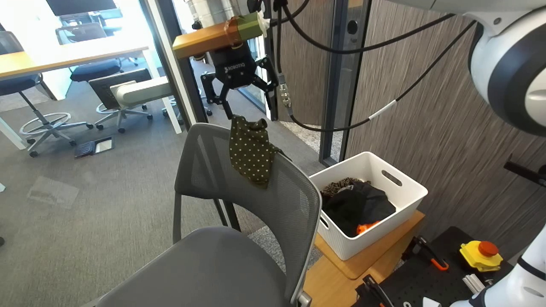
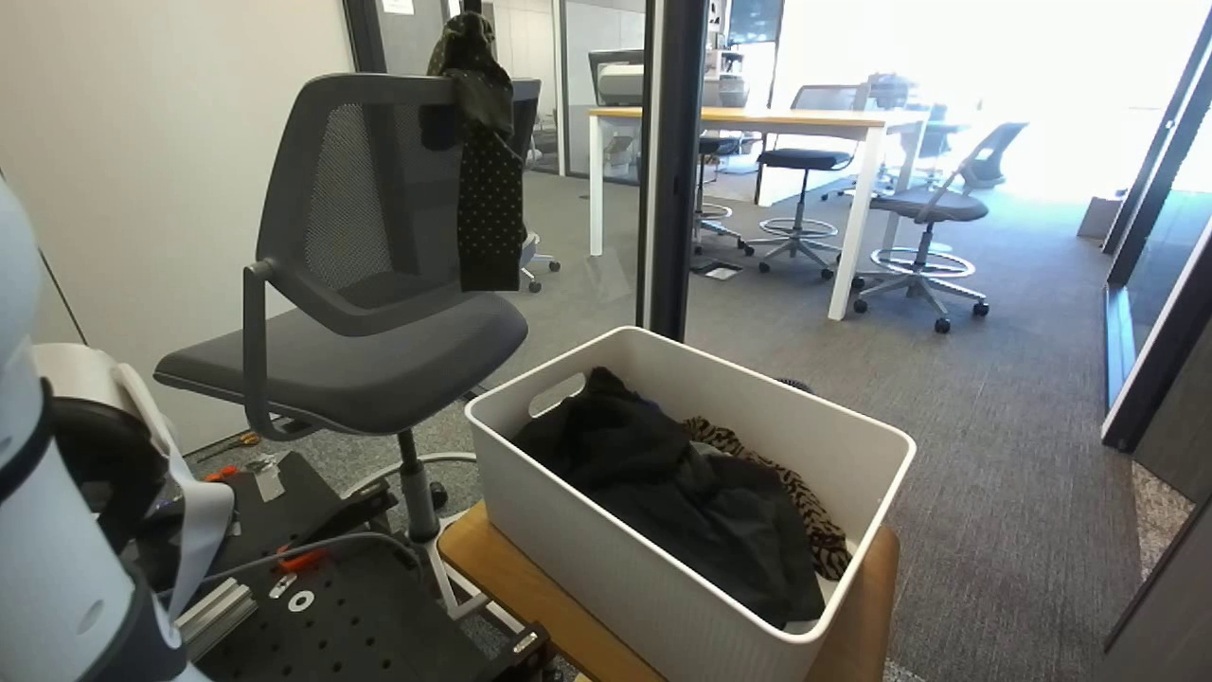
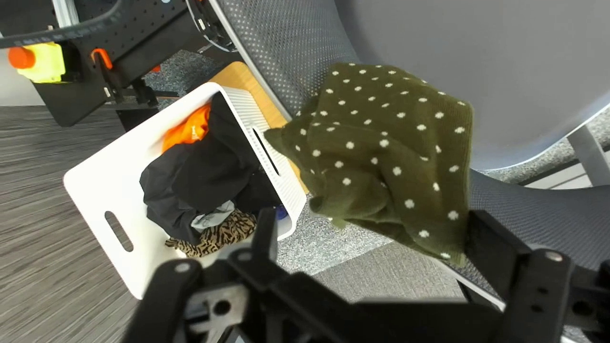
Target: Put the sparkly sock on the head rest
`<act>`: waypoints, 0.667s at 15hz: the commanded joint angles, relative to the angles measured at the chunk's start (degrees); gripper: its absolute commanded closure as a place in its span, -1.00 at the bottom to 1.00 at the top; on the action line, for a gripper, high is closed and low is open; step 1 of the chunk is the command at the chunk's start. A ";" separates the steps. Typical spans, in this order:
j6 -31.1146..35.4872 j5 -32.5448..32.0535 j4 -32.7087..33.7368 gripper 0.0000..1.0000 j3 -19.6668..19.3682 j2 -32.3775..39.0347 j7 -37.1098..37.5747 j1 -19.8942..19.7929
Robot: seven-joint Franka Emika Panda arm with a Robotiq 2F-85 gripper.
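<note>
A: In what condition was the pincer (image 1: 250, 112)?

B: Released. Its two fingers (image 3: 265, 236) stood wide apart near the top of the chair (image 1: 200, 260). One fingertip was at the edge of the sock (image 1: 251, 153); contact could not be verified.

A: Where was the sock located?

B: On the head rest (image 2: 379, 88). It lay draped across the rounded top edge, one part hanging on the seat side, the other on the rear side. A bunched portion stood above the edge. The material was dark olive with pale dots.

A: How did this relate to the bench (image 2: 530, 587)?

B: In an exterior view, the chair stood just past the left corner of the bench. The sock hung beyond that corner, higher than the bench top and well apart from it.

A: What did the bench carry?

B: One white bin (image 2: 568, 530). The left corner and the near edge of the bench showed around it. The bin contained black clothes (image 2: 682, 511) and a patterned tan cloth (image 2: 805, 497). In the wrist view, an orange cloth (image 3: 190, 127) lay in it, beside the black clothes.
</note>
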 commanded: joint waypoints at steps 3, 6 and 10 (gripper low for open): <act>-0.46 -0.44 1.01 -1.00 -1.46 -2.09 -1.08 -2.36; -0.15 -0.05 0.35 -1.00 -2.28 -3.44 -1.49 -4.37; 0.30 -0.41 -1.03 -1.00 -3.26 -5.09 -1.61 -6.59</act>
